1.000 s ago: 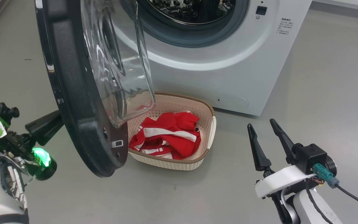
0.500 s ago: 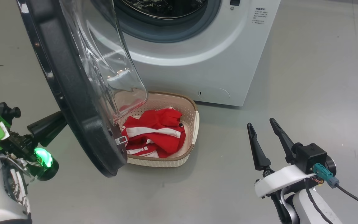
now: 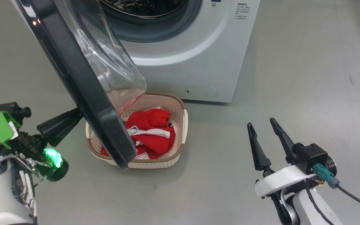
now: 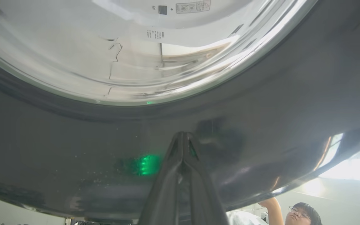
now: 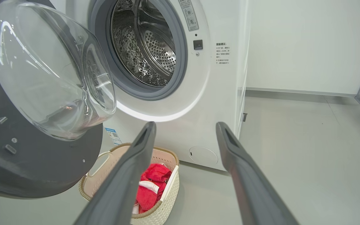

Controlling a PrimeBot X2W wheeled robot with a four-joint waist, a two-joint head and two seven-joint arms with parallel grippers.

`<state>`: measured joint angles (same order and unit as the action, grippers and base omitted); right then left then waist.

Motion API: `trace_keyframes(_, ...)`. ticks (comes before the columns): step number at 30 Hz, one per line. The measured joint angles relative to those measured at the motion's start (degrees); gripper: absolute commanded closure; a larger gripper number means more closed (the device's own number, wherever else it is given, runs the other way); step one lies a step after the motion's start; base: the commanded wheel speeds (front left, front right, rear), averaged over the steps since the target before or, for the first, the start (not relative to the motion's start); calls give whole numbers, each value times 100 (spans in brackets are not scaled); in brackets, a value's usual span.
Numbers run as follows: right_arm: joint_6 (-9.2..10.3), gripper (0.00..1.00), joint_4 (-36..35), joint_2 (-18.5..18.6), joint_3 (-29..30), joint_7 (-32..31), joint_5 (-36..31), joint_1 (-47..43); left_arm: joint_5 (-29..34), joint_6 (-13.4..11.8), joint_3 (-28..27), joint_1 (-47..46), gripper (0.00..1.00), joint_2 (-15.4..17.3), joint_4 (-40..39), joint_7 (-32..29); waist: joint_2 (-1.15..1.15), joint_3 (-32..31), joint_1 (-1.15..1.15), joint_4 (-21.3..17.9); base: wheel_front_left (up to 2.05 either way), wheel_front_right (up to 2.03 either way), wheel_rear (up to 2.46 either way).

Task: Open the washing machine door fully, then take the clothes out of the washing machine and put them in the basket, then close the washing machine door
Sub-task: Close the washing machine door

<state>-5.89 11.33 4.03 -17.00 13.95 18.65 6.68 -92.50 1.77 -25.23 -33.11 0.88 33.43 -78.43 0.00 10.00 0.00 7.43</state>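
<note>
**Door swinging shut, clothes already in the basket**

Head view: over the last second the washing machine door [image 3: 83, 84] has swung in toward the washing machine [image 3: 198, 62]. Its lower edge now crosses over the basket [image 3: 184, 125]. The camera panned too, so part of the shift is only the view. The basket sits on the floor just in front of the washing machine, with the red clothes [image 3: 152, 128] inside. The left gripper [image 3: 70, 120] is on the door's outer side, tips hidden behind the rim. The right gripper [image 3: 261, 123] stands spread and empty, well apart from the washing machine, off its front right. This reads as the last step: closing is under way and the door is not latched.

Left wrist view: shows what the head view hides. The left fingers are pinched together, holding nothing, with their tips against the glossy black rim below the glass window [image 4: 105, 47]. A person [image 4: 298, 214] is beyond the door.

Right wrist view: adds the drum [image 5: 145, 47], which looks empty. The gap between the door and the washing machine's opening is still wide.
</note>
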Motion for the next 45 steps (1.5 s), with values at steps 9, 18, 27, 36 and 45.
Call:
trace_keyframes(9, 0, 0, 5, -24, -37, 7, 1, 75, -324, -5, 299, 148, 100, 21, -179, 405, 0, 30, 0, -351, 0, 0, 0)
trace_keyframes(18, 1, 0, 4, -45, -74, 25, 52, 104, -609, -33, 632, 149, 100, 19, -374, 881, 0, 89, 0, -801, 0, 0, 0)
trace_keyframes(27, 10, 0, -22, -56, -87, 25, 92, 107, -509, -98, 758, 146, 100, 13, -450, 1928, 0, 223, 0, -1312, 0, 0, 0)
trace_keyframes(36, 52, 0, -155, -79, -91, 33, 177, 143, -547, -149, 704, 41, 100, 36, -452, 2867, 0, 417, 0, -1825, 0, 0, 0)
trace_keyframes(45, 57, 0, -267, -94, -91, 33, 247, 225, -531, -236, 772, -294, 100, 32, -450, 3845, 0, 629, 0, -2307, 0, 0, 0)
